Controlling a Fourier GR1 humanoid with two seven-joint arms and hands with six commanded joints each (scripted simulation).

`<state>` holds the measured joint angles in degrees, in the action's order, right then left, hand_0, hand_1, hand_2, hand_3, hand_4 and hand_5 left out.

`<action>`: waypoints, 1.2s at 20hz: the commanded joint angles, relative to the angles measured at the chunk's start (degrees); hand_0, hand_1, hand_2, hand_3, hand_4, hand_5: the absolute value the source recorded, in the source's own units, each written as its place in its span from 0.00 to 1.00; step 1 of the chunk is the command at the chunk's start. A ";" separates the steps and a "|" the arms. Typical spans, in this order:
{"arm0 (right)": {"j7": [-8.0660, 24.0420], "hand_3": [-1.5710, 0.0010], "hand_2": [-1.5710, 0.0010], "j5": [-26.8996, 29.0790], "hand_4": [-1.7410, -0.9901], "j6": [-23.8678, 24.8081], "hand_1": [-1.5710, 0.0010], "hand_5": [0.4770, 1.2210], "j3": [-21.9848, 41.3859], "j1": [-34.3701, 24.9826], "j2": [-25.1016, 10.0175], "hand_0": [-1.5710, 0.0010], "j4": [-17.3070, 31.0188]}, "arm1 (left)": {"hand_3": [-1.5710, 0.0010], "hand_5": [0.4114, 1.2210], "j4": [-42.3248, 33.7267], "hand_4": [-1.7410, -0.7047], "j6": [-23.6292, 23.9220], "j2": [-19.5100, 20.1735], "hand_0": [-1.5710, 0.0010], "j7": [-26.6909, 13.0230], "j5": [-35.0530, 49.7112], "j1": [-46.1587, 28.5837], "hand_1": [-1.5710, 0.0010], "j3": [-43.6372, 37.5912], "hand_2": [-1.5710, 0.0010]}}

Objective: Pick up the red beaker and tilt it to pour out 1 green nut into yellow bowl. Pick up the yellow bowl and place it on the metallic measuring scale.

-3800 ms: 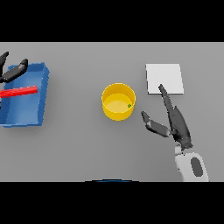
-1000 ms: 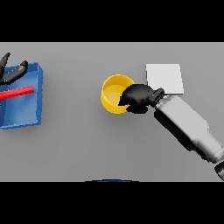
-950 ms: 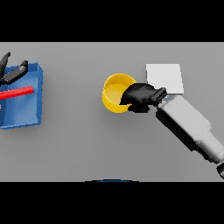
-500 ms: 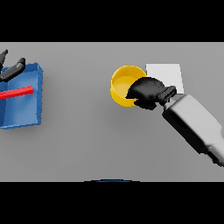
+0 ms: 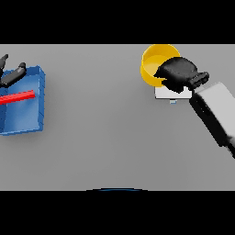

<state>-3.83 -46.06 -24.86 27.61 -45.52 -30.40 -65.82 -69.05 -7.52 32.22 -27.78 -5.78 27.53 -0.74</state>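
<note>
Yellow bowl [image 5: 155,62] is carried in the right hand [image 5: 178,73], whose fingers curl over its near rim, a grip that leaves the mouth open and roughly level. It sits over the far-left part of the scale [image 5: 170,93], of which only a pale strip shows beneath the hand; whether the bowl rests on it or hangs above is unclear. No nut can be made out inside. Far left, the left hand [image 5: 11,74] shows with relaxed fingers beside the blue tray [image 5: 33,124] holding a red bar [image 5: 17,97].
</note>
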 commanded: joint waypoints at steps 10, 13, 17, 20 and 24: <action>-3.20 0.18 0.09 -1.68 0.00 7.09 0.00 1.00 -3.02 -0.88 0.90 0.00 15.23 | 1.00 0.48 -1.41 0.85 0.89 -0.66 1.00 -2.45 -0.32 -0.69 1.00 0.52 1.00; -3.46 0.13 0.12 -1.77 0.00 8.39 0.00 1.00 -3.89 -1.18 2.07 0.00 19.11 | 1.00 0.49 -1.17 0.85 0.26 0.21 1.00 -2.84 -0.46 0.01 1.00 0.37 1.00; -3.74 0.11 0.12 -2.49 0.00 8.65 0.00 1.00 -4.06 -1.91 3.15 0.00 21.93 | 1.00 0.48 -1.46 0.86 0.26 -0.41 1.00 -3.07 -0.32 -0.51 1.00 0.74 1.00; -5.50 0.08 0.13 -2.35 0.00 7.92 0.00 1.00 -4.55 -1.30 2.02 0.00 21.89 | 1.00 0.46 -0.66 0.87 -0.17 0.35 1.00 -2.22 -0.47 0.01 1.00 0.42 1.00; -4.45 0.39 0.25 -2.42 0.14 7.40 0.18 0.90 -5.10 -0.77 2.82 0.06 22.11 | 1.00 0.45 -1.32 0.87 -0.36 0.22 1.00 -3.01 -0.25 -0.21 1.00 0.60 1.00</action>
<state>-8.25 -48.48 -17.50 22.52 -46.27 -27.57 -43.69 -70.37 -7.88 32.43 -30.74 -6.03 27.32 -0.14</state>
